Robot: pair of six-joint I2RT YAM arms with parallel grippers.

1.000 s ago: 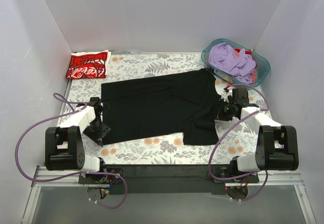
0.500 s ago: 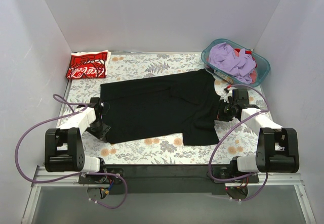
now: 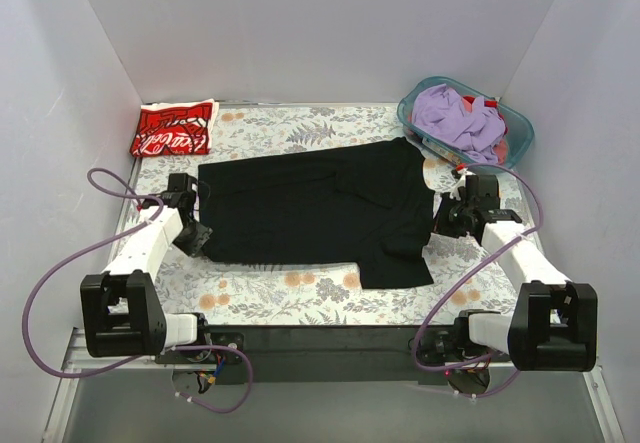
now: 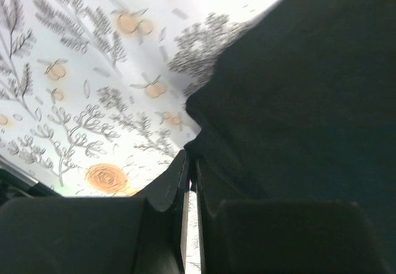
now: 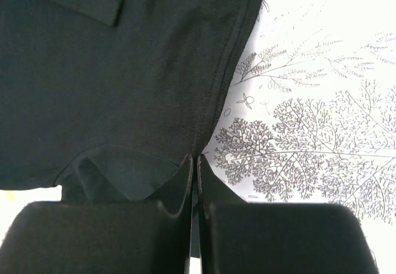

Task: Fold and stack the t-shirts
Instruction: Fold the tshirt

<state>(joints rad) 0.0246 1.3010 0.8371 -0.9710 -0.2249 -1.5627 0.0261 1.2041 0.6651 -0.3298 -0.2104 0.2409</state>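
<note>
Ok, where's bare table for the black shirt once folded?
Far strip between red shirt and basket, beyond the black shirt; the near strip between it and the table edge. Crowded at both shirt ends, by the left arm and right arm.

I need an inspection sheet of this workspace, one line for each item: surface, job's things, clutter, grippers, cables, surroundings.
Surface: table with a floral covering that lies flat.
Job's things: black t-shirt spread out in the middle; red t-shirt folded at the far left corner, apart from the black one.
Clutter: basket at the far right corner, holding lilac clothes.
Grippers: left gripper shut on the black t-shirt's left edge; right gripper shut on its right hem.
Cables: left cable and right cable, both purple, hang in loose loops beside the arms.
Surroundings: plain white walls on three sides; grey floor and a dark rail at the near side.
</note>
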